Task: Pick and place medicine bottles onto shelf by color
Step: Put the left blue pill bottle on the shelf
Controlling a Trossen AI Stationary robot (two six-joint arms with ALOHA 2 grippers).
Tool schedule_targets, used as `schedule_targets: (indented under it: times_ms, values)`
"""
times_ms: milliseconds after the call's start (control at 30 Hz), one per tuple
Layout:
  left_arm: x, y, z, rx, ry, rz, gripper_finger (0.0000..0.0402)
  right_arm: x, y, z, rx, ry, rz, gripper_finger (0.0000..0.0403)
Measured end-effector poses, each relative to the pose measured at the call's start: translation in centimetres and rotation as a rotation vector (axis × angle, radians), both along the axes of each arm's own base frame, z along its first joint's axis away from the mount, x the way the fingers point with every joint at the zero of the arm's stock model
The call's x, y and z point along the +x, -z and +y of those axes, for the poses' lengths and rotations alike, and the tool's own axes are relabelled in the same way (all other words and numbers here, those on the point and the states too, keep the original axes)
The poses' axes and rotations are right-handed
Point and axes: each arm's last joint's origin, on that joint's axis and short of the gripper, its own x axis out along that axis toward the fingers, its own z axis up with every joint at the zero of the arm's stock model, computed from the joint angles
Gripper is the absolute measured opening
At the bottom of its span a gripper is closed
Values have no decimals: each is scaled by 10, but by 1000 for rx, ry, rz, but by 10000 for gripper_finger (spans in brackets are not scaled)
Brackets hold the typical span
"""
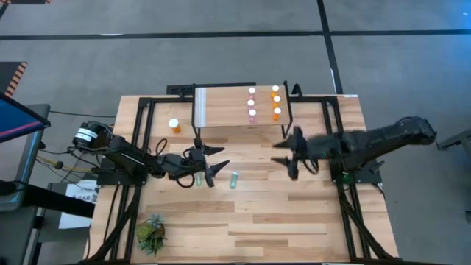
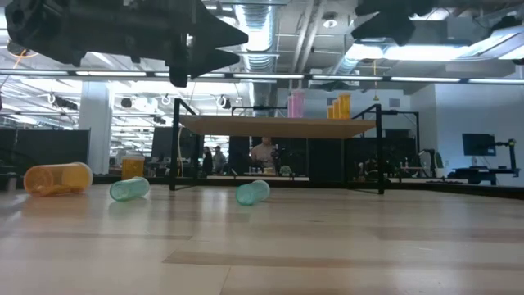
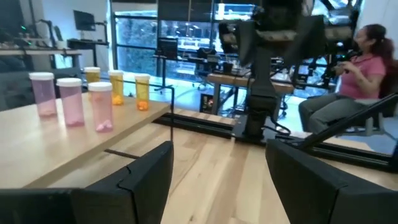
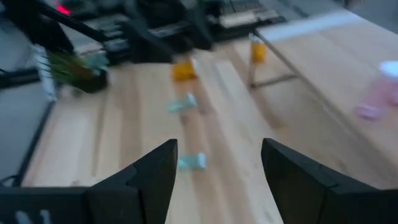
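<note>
The desk (image 1: 294, 213) is spread wide under both arms, and the shelf (image 1: 221, 110) is seen standing at its far edge. On the shelf, three pink bottles (image 1: 252, 103) and three orange bottles (image 1: 276, 101) are already lined up upright in two rows, side by side.

Three bottles are left lying down on the desk. A wide orange bottle (image 1: 174, 126) is found beside the shelf's left end. Two teal bottles are down on their sides in front of the shelf: one (image 1: 197, 179) right under the left gripper, the other (image 1: 234, 179) just beside it toward the middle. Its long axis is judged to run roughly front to back.

The left gripper (image 1: 210, 162) is held above the desk with its jaws spread and nothing between them; the nearer teal bottle lies almost directly below it, so this arm is judged better placed for the next pick. The right gripper (image 1: 291, 156) is poised near the shelf's right front corner, also spread and empty, well apart from the lying bottles.

A small plant (image 1: 151, 234) sits at the near left corner.
</note>
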Motion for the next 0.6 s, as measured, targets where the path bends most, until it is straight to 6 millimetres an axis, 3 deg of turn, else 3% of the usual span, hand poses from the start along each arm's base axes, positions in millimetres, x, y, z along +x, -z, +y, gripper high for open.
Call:
schedule_targets:
  times_ms: [300,600]
  values:
    - [1,5,3,-13,16,40,245,0,63,54,-57,-166,-222,255]
    - [2,5,2,-24,42,47,245,18,86,56,-70,-139,-186,255]
